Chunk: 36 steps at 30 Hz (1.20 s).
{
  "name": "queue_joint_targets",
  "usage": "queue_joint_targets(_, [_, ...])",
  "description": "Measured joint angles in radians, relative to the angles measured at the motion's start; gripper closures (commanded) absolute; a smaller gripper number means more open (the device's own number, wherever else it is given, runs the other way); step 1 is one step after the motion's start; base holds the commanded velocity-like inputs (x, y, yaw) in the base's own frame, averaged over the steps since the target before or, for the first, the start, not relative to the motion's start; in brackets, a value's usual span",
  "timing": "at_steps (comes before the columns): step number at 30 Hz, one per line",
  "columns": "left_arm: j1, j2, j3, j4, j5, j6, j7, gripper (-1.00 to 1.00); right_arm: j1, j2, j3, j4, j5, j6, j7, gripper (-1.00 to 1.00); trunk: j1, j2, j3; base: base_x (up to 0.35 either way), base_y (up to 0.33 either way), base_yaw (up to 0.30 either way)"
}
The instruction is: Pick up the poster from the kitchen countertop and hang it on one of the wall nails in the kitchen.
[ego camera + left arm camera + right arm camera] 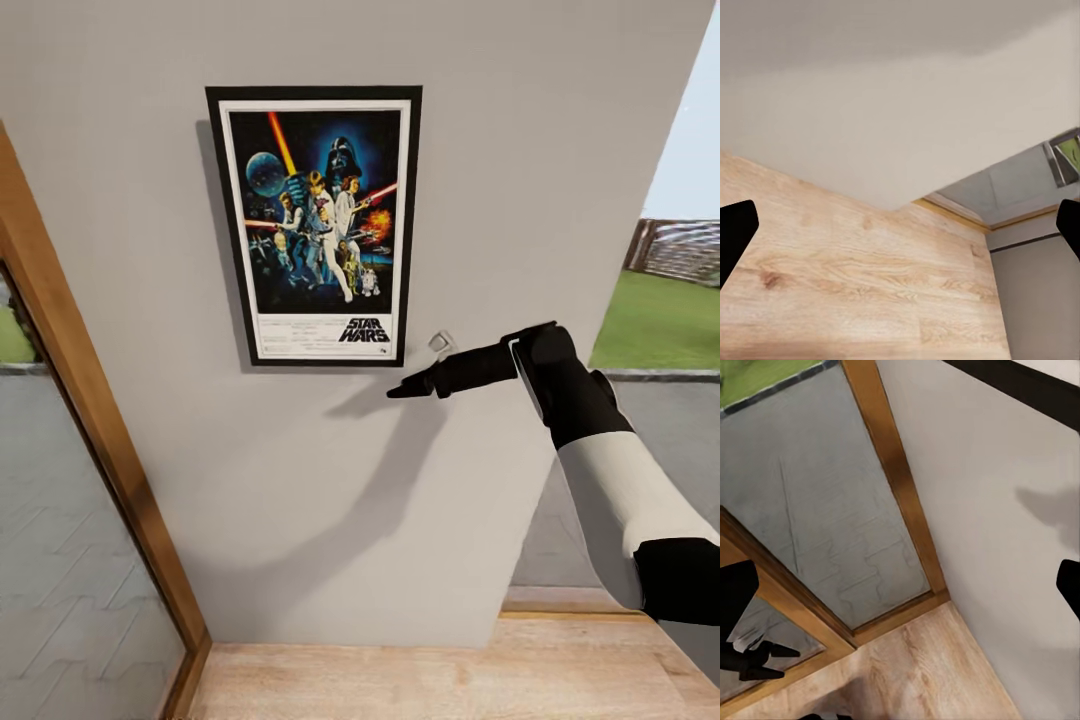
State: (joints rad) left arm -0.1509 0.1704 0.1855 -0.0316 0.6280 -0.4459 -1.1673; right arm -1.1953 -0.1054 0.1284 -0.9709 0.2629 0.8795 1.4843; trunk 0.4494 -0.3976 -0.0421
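Poster [314, 225] hangs flat and square on the wall [480, 150], right gripper [415, 385] just below-right of its frame, fingers wide apart and empty, so back off straight along the arm without clipping the frame's corner.

Our right arm [610, 470] with a smooth white forearm shell, matte black bands at elbow and wrist, a rounded black wrist joint, our right tool [410, 387] slim, black and tapering, our left tool's black fingertips [735, 232] blunt and unmarked
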Motion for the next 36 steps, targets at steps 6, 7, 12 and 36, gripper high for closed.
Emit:
queue_joint_targets(6, [0.000, 0.000, 0.000, 0.000, 0.000, 0.000, 0.000, -1.00, 0.001, 0.001, 0.000, -0.003, -0.001, -0.005, 0.002, -1.00, 0.000, 0.000, 0.000, -0.016, 0.000, 0.000])
queue_joint_targets(7, [0.000, 0.000, 0.000, 0.000, 0.000, 0.000, 0.000, -1.00, 0.001, 0.001, 0.000, -0.003, -0.001, -0.006, 0.003, -1.00, 0.000, 0.000, 0.000, -0.004, 0.000, 0.000])
queue_joint_targets(12, [0.000, 0.001, 0.000, 0.000, 0.001, -0.001, 0.000, -1.00, 0.036, 0.000, -0.001, -0.014, -0.009, -0.042, 0.004, -1.00, 0.000, 0.000, 0.000, -0.001, 0.000, 0.000])
queue_joint_targets(36, [0.000, 0.011, 0.000, 0.001, 0.000, 0.000, 0.004, -1.00, 1.011, -0.007, -0.401, -0.047, -0.034, -0.575, 0.000, -1.00, 0.000, 0.000, 0.000, 0.000, 0.000, 0.000])
